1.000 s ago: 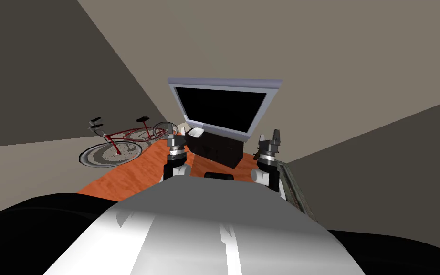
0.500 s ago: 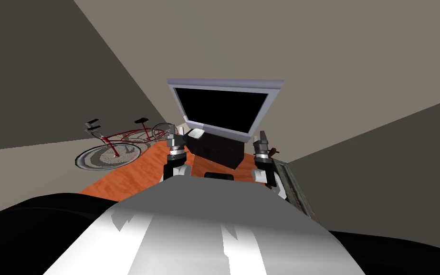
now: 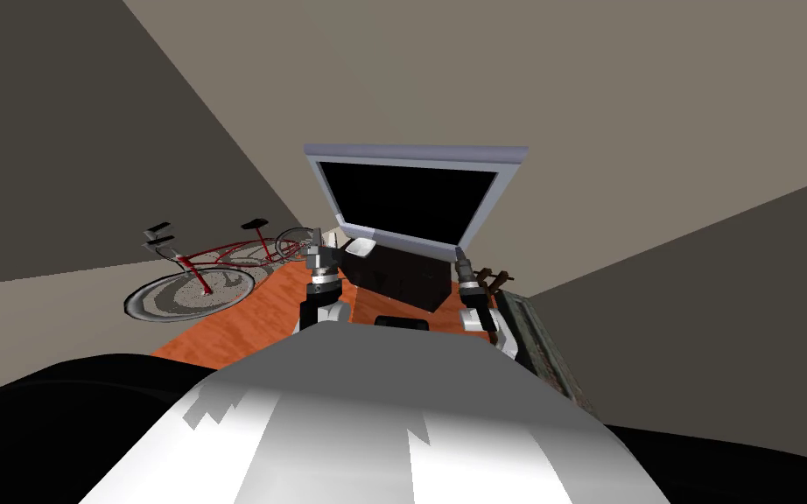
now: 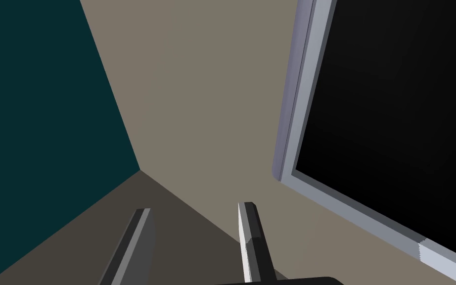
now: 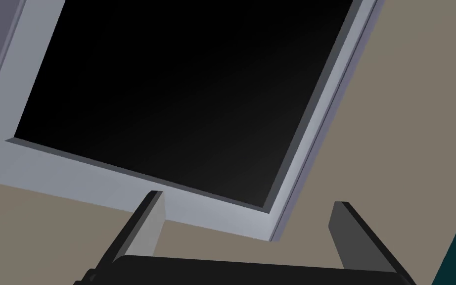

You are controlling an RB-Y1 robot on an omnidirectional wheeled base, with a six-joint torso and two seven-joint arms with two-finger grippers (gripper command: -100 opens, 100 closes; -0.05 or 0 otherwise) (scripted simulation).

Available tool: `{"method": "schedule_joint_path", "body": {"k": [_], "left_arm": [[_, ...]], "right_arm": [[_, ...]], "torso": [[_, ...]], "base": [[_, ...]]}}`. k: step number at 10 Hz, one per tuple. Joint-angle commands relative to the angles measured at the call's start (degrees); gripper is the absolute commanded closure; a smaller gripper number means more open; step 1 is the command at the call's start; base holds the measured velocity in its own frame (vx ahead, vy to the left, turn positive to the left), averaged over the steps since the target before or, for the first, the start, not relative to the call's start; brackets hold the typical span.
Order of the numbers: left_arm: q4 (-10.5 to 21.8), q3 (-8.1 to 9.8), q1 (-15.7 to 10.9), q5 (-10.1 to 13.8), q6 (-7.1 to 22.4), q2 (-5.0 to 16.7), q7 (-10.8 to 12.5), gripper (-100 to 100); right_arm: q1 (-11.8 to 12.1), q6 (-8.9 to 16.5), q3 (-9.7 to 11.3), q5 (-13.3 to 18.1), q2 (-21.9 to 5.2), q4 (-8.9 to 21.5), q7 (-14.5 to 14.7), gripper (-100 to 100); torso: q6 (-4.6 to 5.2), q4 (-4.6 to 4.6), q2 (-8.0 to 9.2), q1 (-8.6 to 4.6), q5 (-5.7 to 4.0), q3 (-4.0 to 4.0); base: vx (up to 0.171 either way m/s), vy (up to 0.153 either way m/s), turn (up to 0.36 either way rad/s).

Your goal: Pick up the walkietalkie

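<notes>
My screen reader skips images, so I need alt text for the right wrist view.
A television with a black screen and light grey frame stands before a beige wall. The right hand, open and empty, points toward the frame's corner.

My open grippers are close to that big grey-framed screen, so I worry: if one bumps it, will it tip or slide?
Probably tip-prone: the screen is broad, looks thin, and rises high above the dark cabinet. Likely stiff, judging by its flat grey frame. I cannot make out its foot, so sliding is hard to judge; the right gripper faces it.
</notes>
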Motion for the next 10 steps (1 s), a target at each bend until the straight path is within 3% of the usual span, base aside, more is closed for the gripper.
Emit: {"method": "schedule_joint_path", "body": {"k": [1,2,7,9,10], "left_arm": [[0.00,0.00,0.00,0.00,0.00,0.00,0.00,0],[0.00,0.00,0.00,0.00,0.00,0.00,0.00,0],[0.00,0.00,0.00,0.00,0.00,0.00,0.00,0],[0.00,0.00,0.00,0.00,0.00,0.00,0.00,0],[0.00,0.00,0.00,0.00,0.00,0.00,0.00,0]], "right_arm": [[-1.74,2.40,1.61,2.73,-0.95,2.86,2.66,-100],[-1.74,2.40,1.61,2.73,-0.95,3.10,2.66,-100],[-5.67,8.14,5.36,10.59,-5.17,12.08,9.77,-100],[-6.36,9.18,5.97,12.17,-6.08,14.85,11.20,-100],[-6.36,9.18,5.97,12.17,-6.08,14.85,11.20,-100]], "torso": [[0.00,0.00,0.00,0.00,0.00,0.00],[0.00,0.00,0.03,0.02,0.00,0.01],[0.00,0.00,0.00,0.06,0.02,0.00],[0.01,0.01,0.08,-0.02,0.01,0.04],[0.01,0.02,0.12,-0.06,-0.01,0.07]], "base": [[0.038,0.080,-0.039],[0.029,0.049,-0.011],[0.041,0.083,-0.007],[0.022,0.064,0.016],[0.014,0.044,0.014]]}}
